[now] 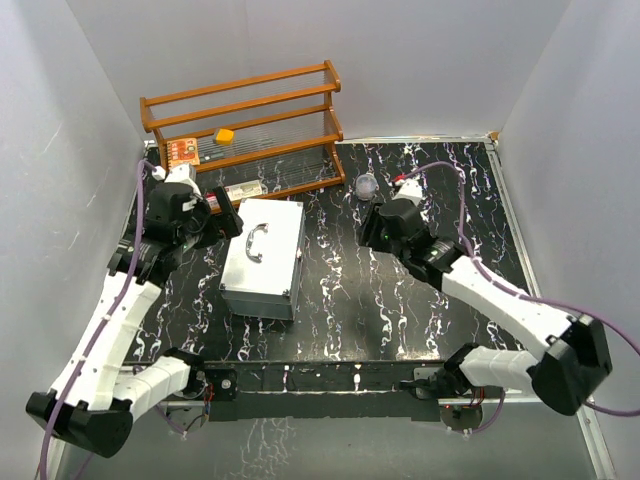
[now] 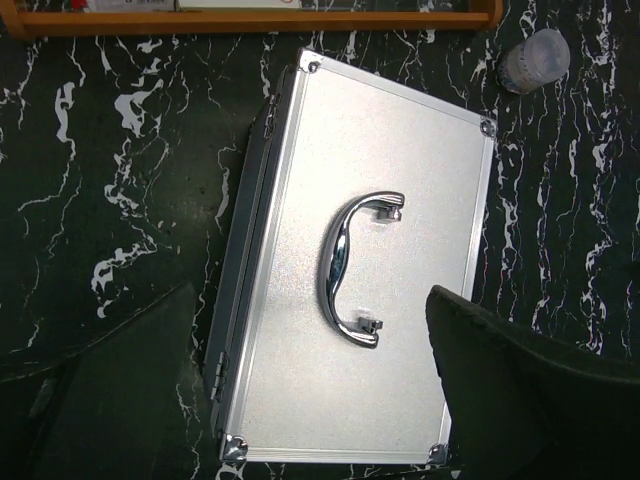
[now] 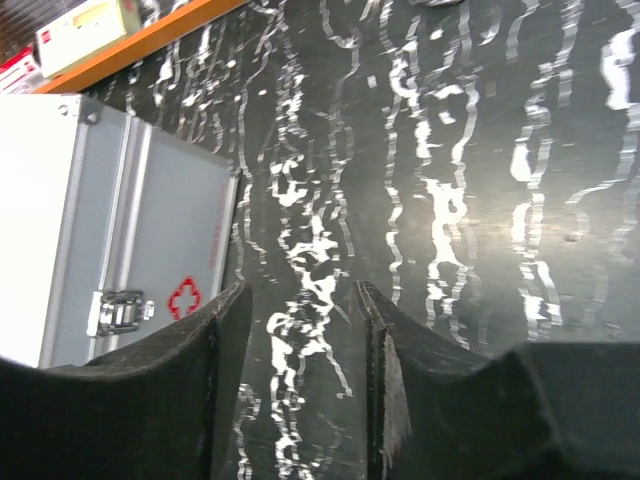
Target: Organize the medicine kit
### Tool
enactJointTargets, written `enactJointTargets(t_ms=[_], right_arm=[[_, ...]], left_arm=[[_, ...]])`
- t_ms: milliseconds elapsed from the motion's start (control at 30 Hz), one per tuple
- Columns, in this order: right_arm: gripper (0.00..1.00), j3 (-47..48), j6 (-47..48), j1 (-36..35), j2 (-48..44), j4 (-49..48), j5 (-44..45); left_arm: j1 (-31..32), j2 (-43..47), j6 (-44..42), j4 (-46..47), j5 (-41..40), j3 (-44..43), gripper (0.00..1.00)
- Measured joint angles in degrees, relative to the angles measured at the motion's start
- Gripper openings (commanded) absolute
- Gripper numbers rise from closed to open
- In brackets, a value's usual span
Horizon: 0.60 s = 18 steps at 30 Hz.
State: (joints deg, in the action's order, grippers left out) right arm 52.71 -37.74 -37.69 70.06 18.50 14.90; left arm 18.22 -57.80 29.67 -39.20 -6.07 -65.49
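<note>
I work in a robotics lab cell, not a home or shop. Plain white panels (image 1: 400, 60) wall in three sides of my table (image 1: 400, 300), whose black top is veined with white like marble. My two arms, left arm (image 1: 110, 320) and right arm (image 1: 500, 300), are bolted at its near edge, trailing purple cables (image 1: 470, 240). A wooden rack (image 1: 250, 110) and a silver medicine kit (image 1: 262, 258) sit staged as props.
</note>
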Motion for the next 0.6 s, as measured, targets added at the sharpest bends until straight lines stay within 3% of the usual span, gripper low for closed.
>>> enactJointTargets(t_ms=[133,300,600], right_arm=[[0.57,0.26,3.02,0.17,-5.68,6.38,5.6],[0.95,3.58,5.35,0.22,-12.5,14.95,11.15],[0.98,12.17,10.91,0.22,-29.9,18.43,19.96]], left_arm=[[0.0,3.34,-3.15,-0.44,-0.33,-1.31,0.99],[0.0,10.93,-5.99,-0.68,0.35,-1.36,0.99],[0.0,24.41,-8.39,-1.2,-2.34,-5.53,0.99]])
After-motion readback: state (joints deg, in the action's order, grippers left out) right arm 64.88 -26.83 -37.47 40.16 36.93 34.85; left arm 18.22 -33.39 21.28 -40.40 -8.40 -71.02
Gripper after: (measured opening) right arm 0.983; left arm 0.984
